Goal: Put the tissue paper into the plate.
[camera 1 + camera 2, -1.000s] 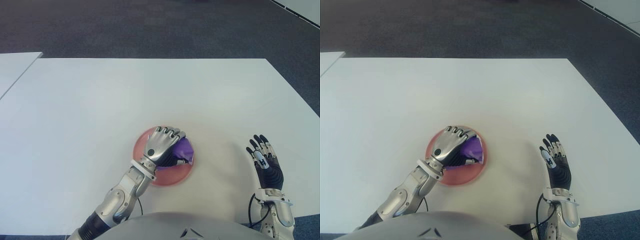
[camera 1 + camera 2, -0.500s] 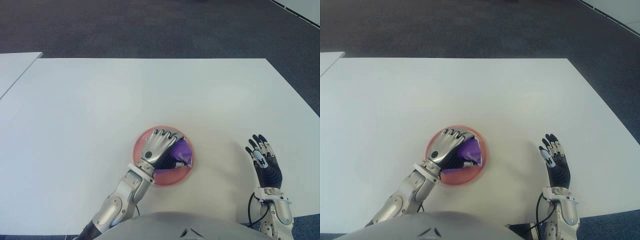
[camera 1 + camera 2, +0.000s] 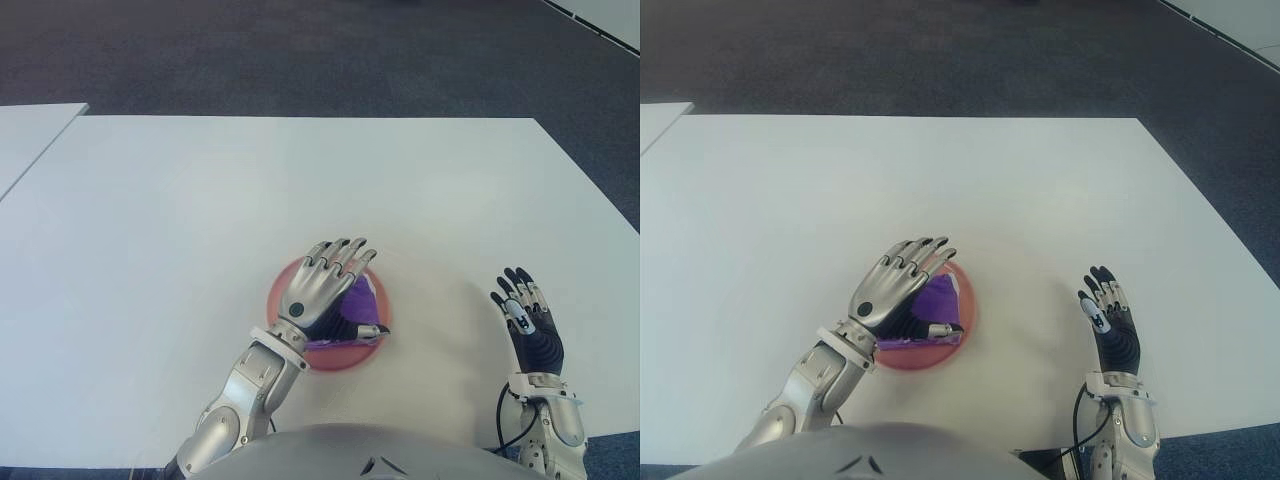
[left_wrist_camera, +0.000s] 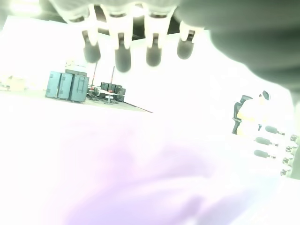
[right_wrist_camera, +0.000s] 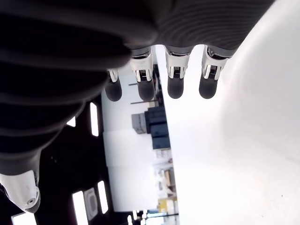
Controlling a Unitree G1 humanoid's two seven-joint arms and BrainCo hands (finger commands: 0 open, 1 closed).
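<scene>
One white desk [image 3: 200, 200] carried one plate [image 3: 279, 290], one tissue paper [image 3: 358, 300] and two hands. The plate was round and salmon-pink, lying near the desk's front edge. The single tissue paper was purple and crumpled into a loose wad with raised folds; it lay inside the plate, toward its right half, partly covered by the left hand. The left hand [image 3: 322, 290] was above the plate with its four fingers extended and spread and its thumb reaching out across the front of the tissue, gripping nothing; whether the palm touched the tissue could not be told. The right hand [image 3: 527, 318] showed to the right of the plate, well apart from it, fingers straight and open, holding nothing. A second white surface [image 3: 30, 135] showed at the far left
</scene>
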